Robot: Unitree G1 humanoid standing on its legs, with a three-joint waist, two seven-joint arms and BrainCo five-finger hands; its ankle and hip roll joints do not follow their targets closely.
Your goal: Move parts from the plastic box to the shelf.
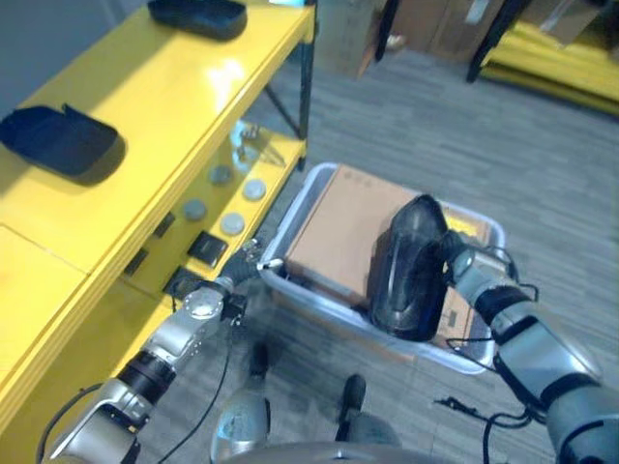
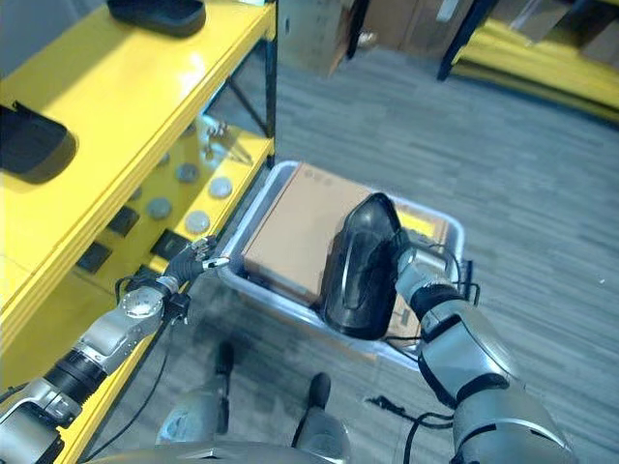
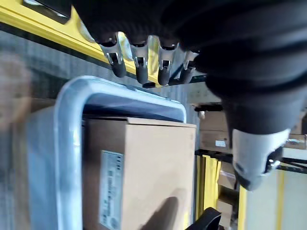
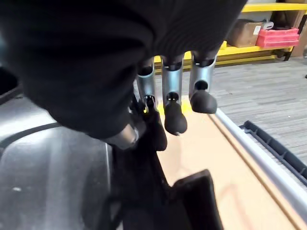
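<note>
Cardboard carton (image 1: 343, 232) fills the plastic box (image 1: 290, 208) beside shelf (image 1: 145, 106)

A warehouse or factory storeroom, to judge by the yellow steel shelf (image 1: 145, 126) holding black moulded parts (image 1: 60, 140), more yellow racking (image 1: 551, 53) with cardboard cartons (image 1: 440, 24) behind, and grey plank flooring (image 1: 464, 145).

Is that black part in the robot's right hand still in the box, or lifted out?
Still in the box, tilted upright: the black part stands on the carton.
</note>
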